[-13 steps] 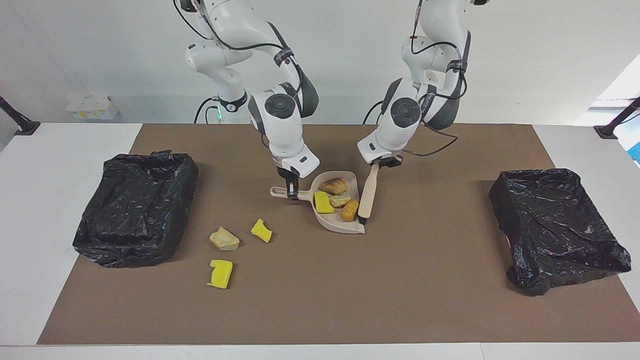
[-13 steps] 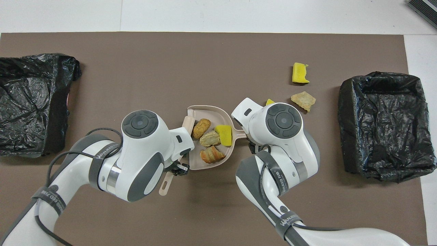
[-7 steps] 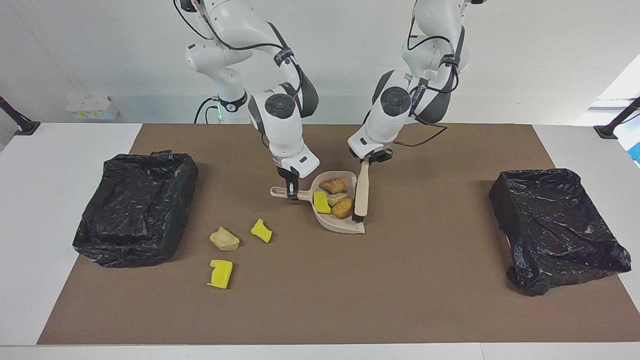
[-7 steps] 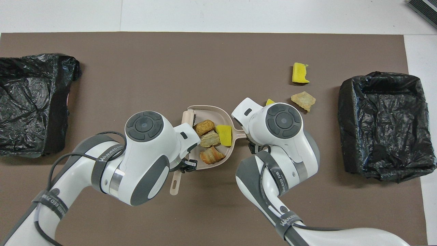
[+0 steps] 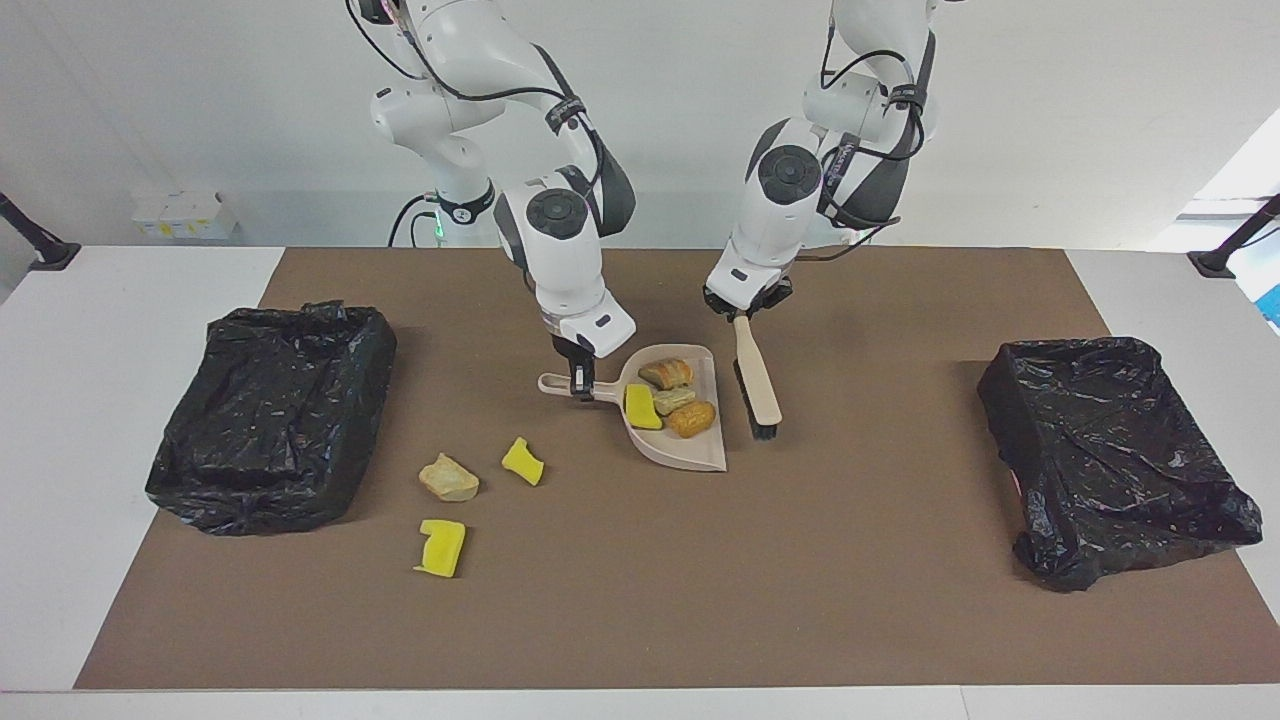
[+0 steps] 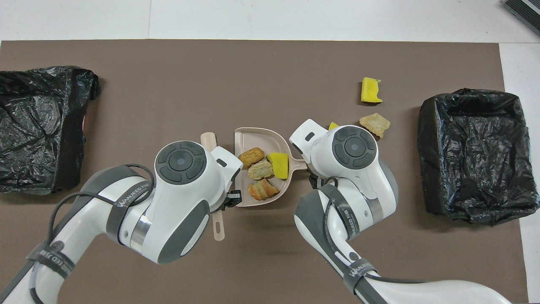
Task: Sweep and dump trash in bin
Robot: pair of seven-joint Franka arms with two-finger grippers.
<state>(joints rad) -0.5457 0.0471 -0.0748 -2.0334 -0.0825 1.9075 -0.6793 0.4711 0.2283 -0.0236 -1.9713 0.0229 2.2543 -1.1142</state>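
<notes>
Your left end effector (image 5: 742, 315), clamped on the brush (image 5: 757, 385), has swung it out beside the dustpan (image 5: 690, 450); your right end effector (image 5: 578, 381) grips the handle. Four trash pieces (image 5: 672, 399) ride inside mid-tabletop; three (image 5: 449, 478) remain.

Four scraps (image 5: 672, 398) in dustpan (image 5: 690, 455), three (image 5: 449, 477) on mat

Sponge chunk (image 6: 333, 126) mostly under right arm

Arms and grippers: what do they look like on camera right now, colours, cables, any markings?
Both arms are glossy white with dark grey joint sections and round dark grey caps. Grey bands carry lettering too small to read. Thin black cables loop outside each arm, strapped on. The left gripper and right gripper are small, black and two-fingered under white wrist housings.
</notes>
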